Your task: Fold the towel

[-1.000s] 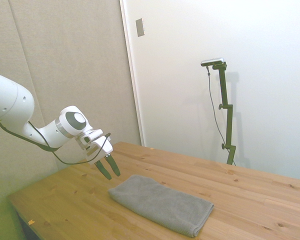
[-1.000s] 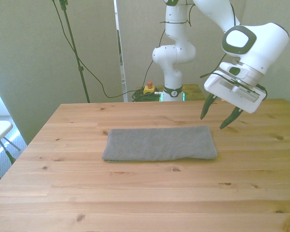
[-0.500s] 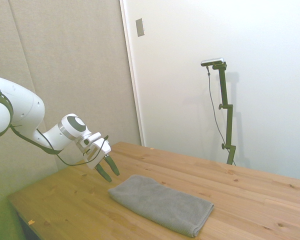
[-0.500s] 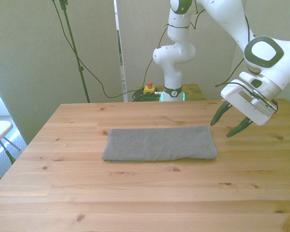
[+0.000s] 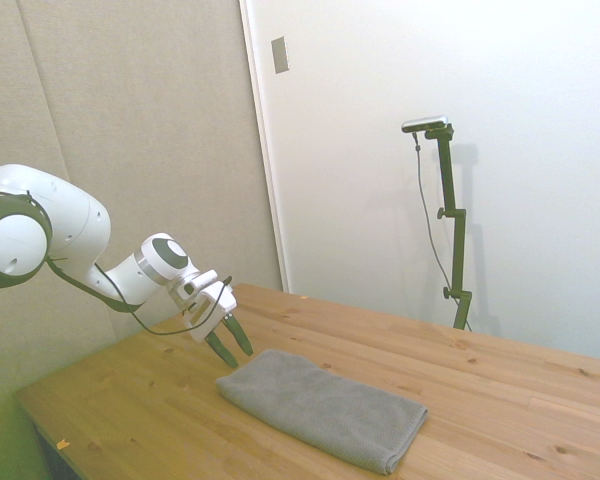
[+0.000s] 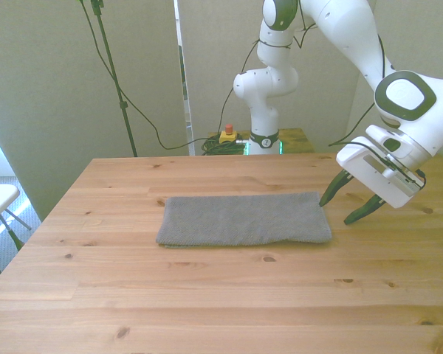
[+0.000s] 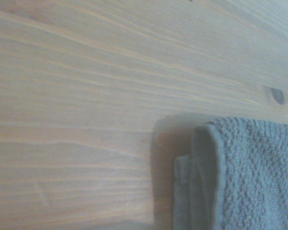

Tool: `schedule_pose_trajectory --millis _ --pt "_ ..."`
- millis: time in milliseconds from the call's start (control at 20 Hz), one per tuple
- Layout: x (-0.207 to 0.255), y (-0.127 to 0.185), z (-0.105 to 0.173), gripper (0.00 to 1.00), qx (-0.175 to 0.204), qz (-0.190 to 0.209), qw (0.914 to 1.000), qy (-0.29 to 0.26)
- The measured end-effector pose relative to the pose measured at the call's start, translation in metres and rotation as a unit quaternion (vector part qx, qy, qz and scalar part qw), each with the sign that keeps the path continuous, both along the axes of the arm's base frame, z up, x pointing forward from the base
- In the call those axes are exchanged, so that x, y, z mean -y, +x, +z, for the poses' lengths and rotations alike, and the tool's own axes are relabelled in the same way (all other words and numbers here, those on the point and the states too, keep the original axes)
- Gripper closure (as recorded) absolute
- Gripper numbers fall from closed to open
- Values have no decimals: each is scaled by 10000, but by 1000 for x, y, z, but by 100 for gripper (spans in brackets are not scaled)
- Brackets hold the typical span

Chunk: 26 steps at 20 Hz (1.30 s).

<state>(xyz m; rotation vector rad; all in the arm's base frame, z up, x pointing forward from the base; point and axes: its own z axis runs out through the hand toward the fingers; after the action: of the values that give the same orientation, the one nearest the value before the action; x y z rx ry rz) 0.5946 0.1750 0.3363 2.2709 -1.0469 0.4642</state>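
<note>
Hovering with jaws spread wide and nothing between them: gripper (image 6: 344,208), tilted, dark fingertips pointing down toward the table, just beside the towel's short end on the front view's right. No contact with cloth visible in either the side or the front view.

Item, towel (image 6: 245,219): medium-grey terry, lying flat as a long rectangle near the middle of the table (image 6: 207,295), long axis running across the front view. Already layered; the wrist view shows the near corner (image 7: 201,143) with a rounded upper fold sitting over a thinner lower edge that peeks out beside it. Surface smooth, no bunching evident.

Item, arm (image 5: 40,230): white, reaching in low, wrist angled so the fingers slant toward the towel's end in the side view.

Step in hand, by judgement: approach to the short end for a grasp, the fold itself not yet begun.

Next move, by judgement: descend the remaining gap so one finger slides under or against the end's edge, close on all layers together, then lift and carry that end over toward the opposite short end. The offset lower layer may slip free if the pinch takes only the top fold.
</note>
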Motion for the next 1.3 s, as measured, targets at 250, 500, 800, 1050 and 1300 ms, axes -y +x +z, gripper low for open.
schedule_pose_trajectory --millis 250,500,800,1050,1300 --pt "14 5 -1 0 11 -108 9999 -22" --pt "46 14 -1 0 20 -285 9996 1" --pt "60 17 0 0 31 -329 9994 112" --pt "74 20 3 0 1 -422 9982 426" --pt "81 19 6 100 70 -447 9968 662"
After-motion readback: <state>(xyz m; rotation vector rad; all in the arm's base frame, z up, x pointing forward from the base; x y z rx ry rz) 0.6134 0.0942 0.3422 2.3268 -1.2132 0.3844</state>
